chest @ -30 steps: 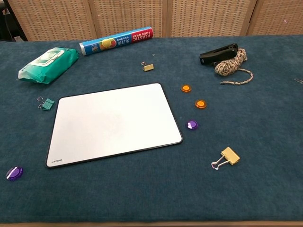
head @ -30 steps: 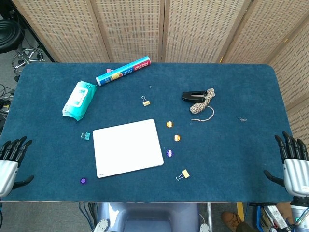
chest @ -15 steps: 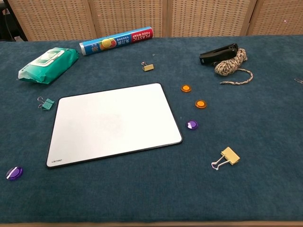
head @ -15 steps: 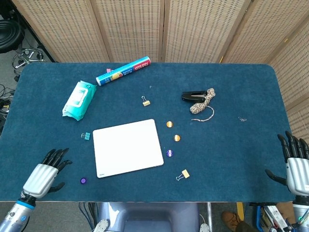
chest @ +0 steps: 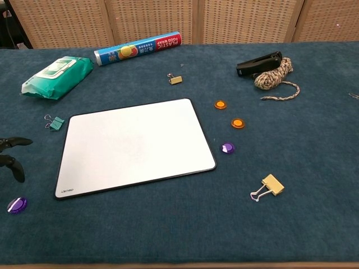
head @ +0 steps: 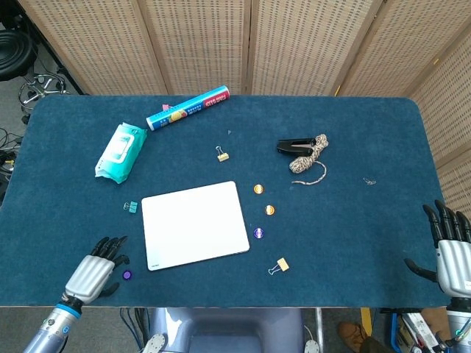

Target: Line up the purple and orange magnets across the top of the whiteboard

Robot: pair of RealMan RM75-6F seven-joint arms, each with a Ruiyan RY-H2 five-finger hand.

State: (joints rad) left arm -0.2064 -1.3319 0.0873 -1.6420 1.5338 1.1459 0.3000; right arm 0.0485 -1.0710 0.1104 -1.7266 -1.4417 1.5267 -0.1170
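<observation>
Occluded, cropped and unresolved elements, head and chest views.
Left hand (head: 94,269): forearm cut by the bottom edge in the head view; in the chest view only dark fingertips (chest: 12,161) enter at the left edge. Right hand (head: 450,254): cropped at the lower right corner, absent from the chest view. Small item (head: 369,182) right of the rope (head: 309,156): too small to identify, cut by the right edge in the chest view. Whiteboard (chest: 134,145) corner lettering unreadable.

Even bright overhead light — soft faint shadows, sharp focus, some glare on shiny plastic.
</observation>
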